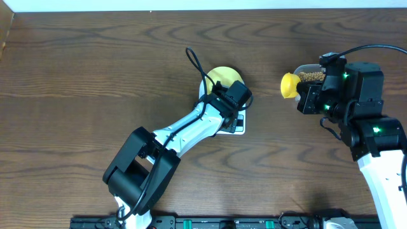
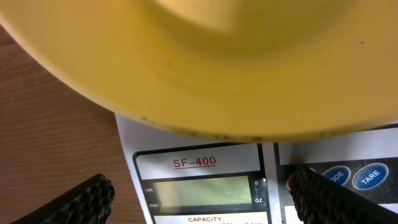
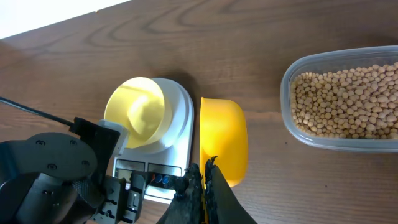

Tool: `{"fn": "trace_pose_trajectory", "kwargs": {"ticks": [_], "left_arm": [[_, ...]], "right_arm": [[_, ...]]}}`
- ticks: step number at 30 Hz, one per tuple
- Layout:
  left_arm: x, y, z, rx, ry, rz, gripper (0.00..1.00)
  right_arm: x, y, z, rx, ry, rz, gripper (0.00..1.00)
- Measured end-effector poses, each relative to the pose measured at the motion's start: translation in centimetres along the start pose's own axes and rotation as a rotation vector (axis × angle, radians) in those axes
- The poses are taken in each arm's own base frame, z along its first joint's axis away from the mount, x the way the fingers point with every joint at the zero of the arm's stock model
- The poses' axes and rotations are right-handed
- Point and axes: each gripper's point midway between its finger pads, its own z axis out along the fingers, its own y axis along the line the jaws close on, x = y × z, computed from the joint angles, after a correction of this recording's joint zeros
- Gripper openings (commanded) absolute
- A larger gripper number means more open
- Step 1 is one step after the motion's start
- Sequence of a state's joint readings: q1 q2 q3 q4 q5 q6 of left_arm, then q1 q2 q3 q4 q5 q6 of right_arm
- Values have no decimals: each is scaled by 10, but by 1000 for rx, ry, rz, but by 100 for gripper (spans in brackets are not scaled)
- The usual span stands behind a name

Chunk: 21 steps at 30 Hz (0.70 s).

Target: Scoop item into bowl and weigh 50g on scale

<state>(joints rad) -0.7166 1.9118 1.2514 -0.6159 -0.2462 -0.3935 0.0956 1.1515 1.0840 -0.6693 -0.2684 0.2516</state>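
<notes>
The pale-yellow bowl (image 1: 221, 76) sits on the white scale (image 1: 236, 128), and I see no beans in it (image 3: 137, 112). My left gripper (image 1: 233, 100) hovers open over the scale's front edge. Its fingers (image 2: 81, 202) straddle the blank display (image 2: 205, 190), and the bowl's wall (image 2: 217, 74) fills the view above. My right gripper (image 3: 204, 186) is shut on the handle of a bright yellow scoop (image 3: 222, 140), which hangs between the scale (image 3: 179, 112) and the tub. No beans show on the scoop. The tan beans (image 3: 348, 102) lie in the clear tub (image 1: 311, 76).
The clear rectangular tub (image 3: 292, 118) stands to the right of the scoop (image 1: 290, 84), partly under my right arm in the overhead view. The scale's blue buttons (image 2: 373, 176) sit right of the display. The left arm's body (image 3: 56, 180) crowds the scale's front.
</notes>
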Motion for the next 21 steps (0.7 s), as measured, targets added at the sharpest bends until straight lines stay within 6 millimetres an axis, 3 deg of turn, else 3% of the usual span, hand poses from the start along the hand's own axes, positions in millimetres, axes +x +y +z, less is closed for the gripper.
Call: {"fn": "trace_pose_trajectory", "kwargs": {"ticks": [21], "left_arm": [[-2,-1,1,4,-9,-3,93]], "right_arm": [[0,0,0,0,0,0,1]]}}
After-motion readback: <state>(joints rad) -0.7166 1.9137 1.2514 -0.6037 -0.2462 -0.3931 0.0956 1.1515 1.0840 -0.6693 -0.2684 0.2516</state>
